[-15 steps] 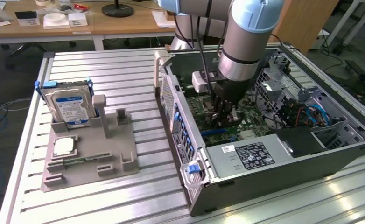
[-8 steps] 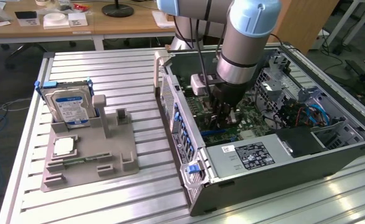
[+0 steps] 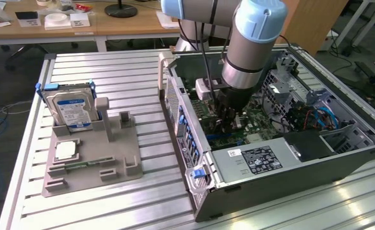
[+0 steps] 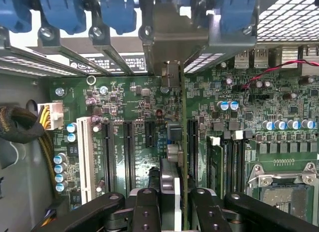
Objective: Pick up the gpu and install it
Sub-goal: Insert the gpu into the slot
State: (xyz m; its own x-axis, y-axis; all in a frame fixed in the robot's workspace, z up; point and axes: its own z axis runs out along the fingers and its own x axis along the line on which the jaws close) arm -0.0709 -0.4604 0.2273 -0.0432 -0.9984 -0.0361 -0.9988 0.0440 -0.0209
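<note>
Edge-on, the gpu [image 4: 180, 142] shows as a thin dark strip standing over the green motherboard [image 4: 124, 107], in line with its expansion slots. Its metal end bracket [image 4: 172, 40] sits at the case's rear slot openings, under the blue latches. My gripper [image 4: 174, 212] is shut on the card's near end, one black finger [image 4: 144, 207] on each side. In the exterior view the gripper [image 3: 229, 117] reaches down inside the open computer case [image 3: 200, 191], low over the motherboard, and hides the card.
A power supply [image 3: 258, 160] fills the case's near end. Several empty black slots [image 4: 127, 152] and a white slot [image 4: 84, 157] lie beside the card; the processor socket [image 4: 284, 187] is on its other side. Outside, a grey fixture [image 3: 91, 158] holds a hard drive [image 3: 72, 108] and a processor chip [image 3: 66, 151].
</note>
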